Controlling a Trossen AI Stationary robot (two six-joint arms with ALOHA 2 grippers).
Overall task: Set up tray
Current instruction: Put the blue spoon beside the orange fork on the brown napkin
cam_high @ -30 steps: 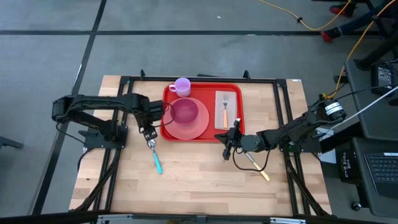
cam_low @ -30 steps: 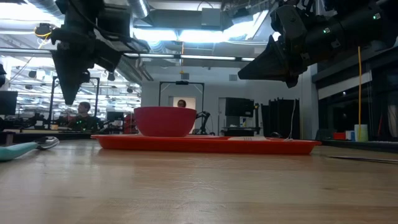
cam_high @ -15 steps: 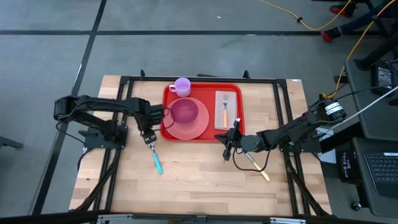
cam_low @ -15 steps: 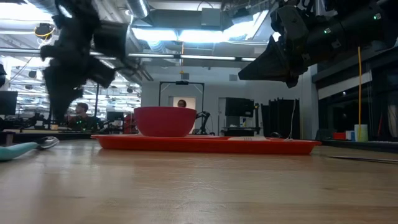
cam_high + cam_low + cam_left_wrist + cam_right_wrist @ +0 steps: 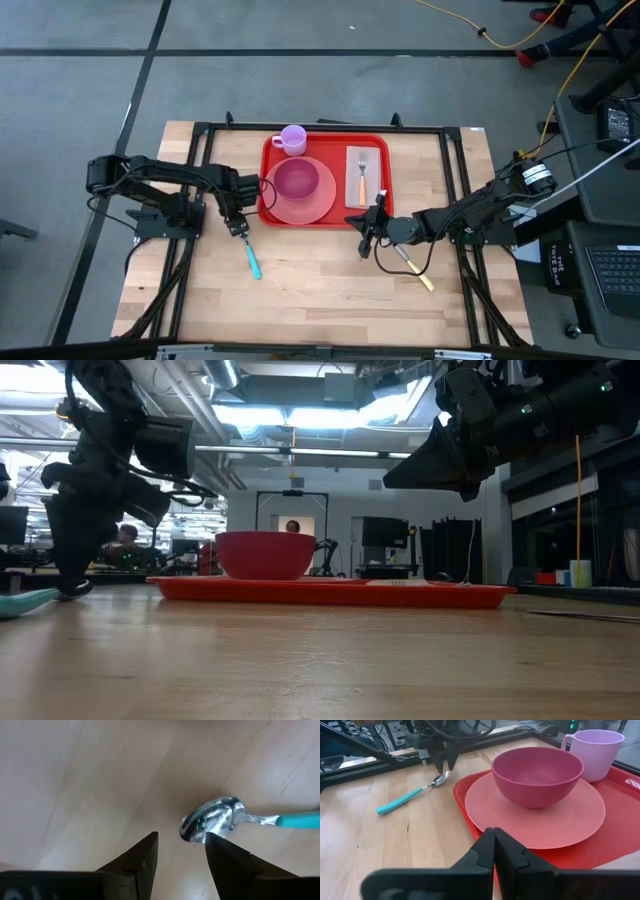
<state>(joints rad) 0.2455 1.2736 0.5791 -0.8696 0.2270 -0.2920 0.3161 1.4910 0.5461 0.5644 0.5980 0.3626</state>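
Tray (image 5: 326, 178), red with a raised rim, sits at the far middle of a pale wood table (image 5: 320, 290), holding a pink plate (image 5: 300, 200), bowl (image 5: 297, 179), mug (image 5: 292, 139) and fork (image 5: 362, 172). Beyond lies a lab-like room under ceiling lights. Left gripper (image 5: 238, 228), fingers spread, meets a teal-handled spoon (image 5: 250, 252); right gripper (image 5: 366, 241), fingers pressed together, hovers off the tray's near right corner.

A pale wooden butcher-block table (image 5: 330, 290) carries a large flat red plastic rectangular tray (image 5: 378, 215) toward its far edge. On the bare wood just left of the tray lies a metal spoon with a teal handle (image 5: 251, 255). A yellow-handled utensil (image 5: 418, 274) lies near the tray's right front corner.
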